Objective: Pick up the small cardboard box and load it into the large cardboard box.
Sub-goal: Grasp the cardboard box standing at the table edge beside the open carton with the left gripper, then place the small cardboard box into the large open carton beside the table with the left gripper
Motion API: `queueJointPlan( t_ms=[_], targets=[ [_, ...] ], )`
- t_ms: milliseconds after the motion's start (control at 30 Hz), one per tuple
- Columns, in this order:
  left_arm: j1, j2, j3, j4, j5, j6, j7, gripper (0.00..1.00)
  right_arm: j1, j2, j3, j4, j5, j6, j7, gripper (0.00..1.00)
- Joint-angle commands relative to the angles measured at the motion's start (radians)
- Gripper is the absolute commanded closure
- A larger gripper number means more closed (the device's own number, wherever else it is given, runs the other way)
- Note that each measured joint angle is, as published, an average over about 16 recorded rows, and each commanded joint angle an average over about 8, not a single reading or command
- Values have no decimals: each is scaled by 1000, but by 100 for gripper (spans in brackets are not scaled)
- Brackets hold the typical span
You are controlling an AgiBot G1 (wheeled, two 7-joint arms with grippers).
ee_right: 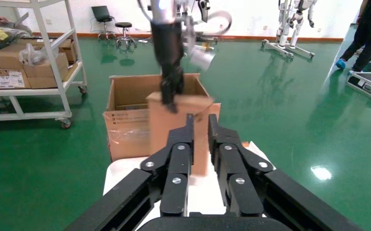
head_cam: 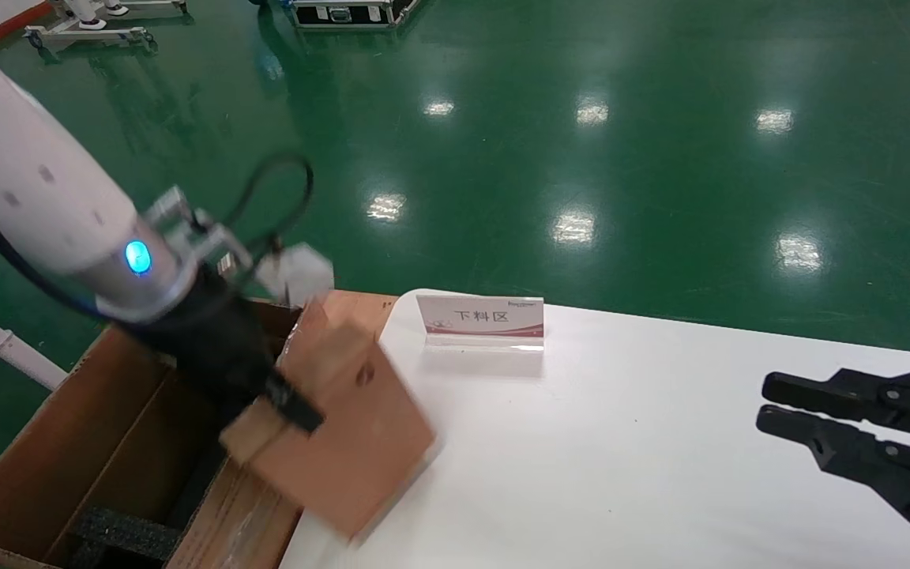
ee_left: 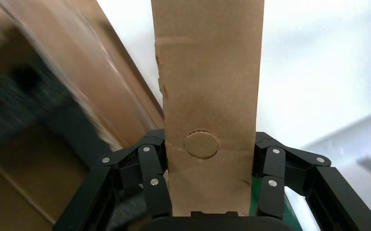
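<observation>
Your left gripper is clamped on the small cardboard box, its black fingers pressed against the two broad sides, as the left wrist view shows, with a round perforated disc on the face between them. You are holding that box in the air, tilted, over the near edge where the white table meets the large cardboard box; part of it hangs above the table corner and part above the big carton's right-hand flap. You can see it is not inside the carton: from the right wrist view the small cardboard box hangs in front of the large cardboard box at about the height of its rim, gripped from above by the left gripper. The big carton stands on the green floor right against the table's left end, open, with flaps up, clear tape on its side, and black foam at the bottom. Your right gripper sits high over the table's right side, well apart from the boxes, fingers nearly together with only a thin gap and nothing between them. A small sign with red trim stands near the table's far edge, just beside the raised box. In the right wrist view a white shelf rack stacked with cartons stands off to one side.
</observation>
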Motion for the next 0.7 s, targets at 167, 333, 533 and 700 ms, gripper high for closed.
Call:
queueJointPlan(
  t_ms=[167,333,533,700],
  targets=[
    [-140,9,-48,5,20,26,2,100,0,0,0,0,0,0,0,100],
    [-286,29,-37,21,63,71,6,100,0,0,-1,0,0,0,0,100],
    [-459,32,132,37,77,94,12,100,0,0,-1,0,1,0,-1,100],
    [-584,11,333,38,57,95,-2,100,1,0,-2,0,1,0,-1,100]
  ],
)
